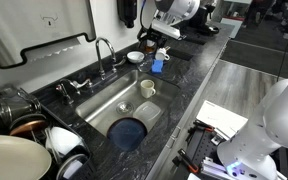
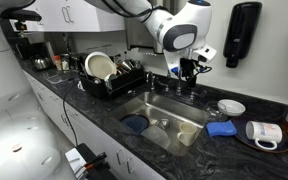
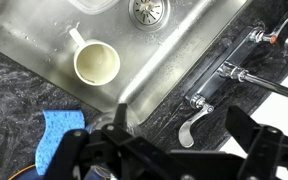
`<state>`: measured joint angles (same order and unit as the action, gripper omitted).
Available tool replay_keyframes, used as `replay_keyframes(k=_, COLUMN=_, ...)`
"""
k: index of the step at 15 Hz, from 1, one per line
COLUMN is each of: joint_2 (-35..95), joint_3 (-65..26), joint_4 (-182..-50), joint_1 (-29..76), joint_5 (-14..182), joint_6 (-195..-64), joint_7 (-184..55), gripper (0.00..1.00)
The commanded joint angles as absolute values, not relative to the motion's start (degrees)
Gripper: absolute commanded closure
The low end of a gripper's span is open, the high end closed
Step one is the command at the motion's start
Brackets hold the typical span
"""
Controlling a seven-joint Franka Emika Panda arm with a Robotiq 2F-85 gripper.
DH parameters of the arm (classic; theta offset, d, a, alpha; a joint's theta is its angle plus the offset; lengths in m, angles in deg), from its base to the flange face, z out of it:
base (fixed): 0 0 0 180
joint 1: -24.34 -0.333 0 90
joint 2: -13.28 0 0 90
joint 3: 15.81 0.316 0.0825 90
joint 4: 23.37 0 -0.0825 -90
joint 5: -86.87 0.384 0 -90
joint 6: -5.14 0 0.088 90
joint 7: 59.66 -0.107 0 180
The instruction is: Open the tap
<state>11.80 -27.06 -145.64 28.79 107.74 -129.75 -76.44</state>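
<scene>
Roughly: tap (image 1: 104, 52) at sink's (image 1: 104, 105) back rim, spout cut off in wrist view. Gripper (image 3: 169, 150) above lever handle (image 3: 194, 125), jaws spread wide, empty; fingers (image 3: 252, 150) dark, blurred. Cup (image 3: 96, 63) in basin.

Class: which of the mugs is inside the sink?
The cream mug, standing upright in the sink. The white mug is out on the counter, beside the blue sponge.

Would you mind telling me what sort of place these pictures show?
Most likely a kitchen, perhaps an office kitchenette: a steel sink with a tap set in a dark stone counter, and a dish rack with plates beside it.
</scene>
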Motion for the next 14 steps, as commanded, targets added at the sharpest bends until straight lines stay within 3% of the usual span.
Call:
replay_keyframes(k=1, joint_2=15.1, joint_3=-25.6, joint_4=-142.5, joint_1=30.2, joint_5=105.3, joint_6=-128.8, joint_7=-89.2, gripper=0.00)
replay_keyframes(k=10, joint_2=27.5, joint_3=-25.6, joint_4=-130.1, joint_1=28.3, joint_5=98.4, joint_6=-133.7, joint_7=-124.3, gripper=0.00)
replay_keyframes(k=14, joint_2=34.3, joint_3=-25.3, joint_4=-123.6, joint_1=29.1, joint_5=99.8, joint_6=-136.2, joint_7=-126.7, gripper=0.00)
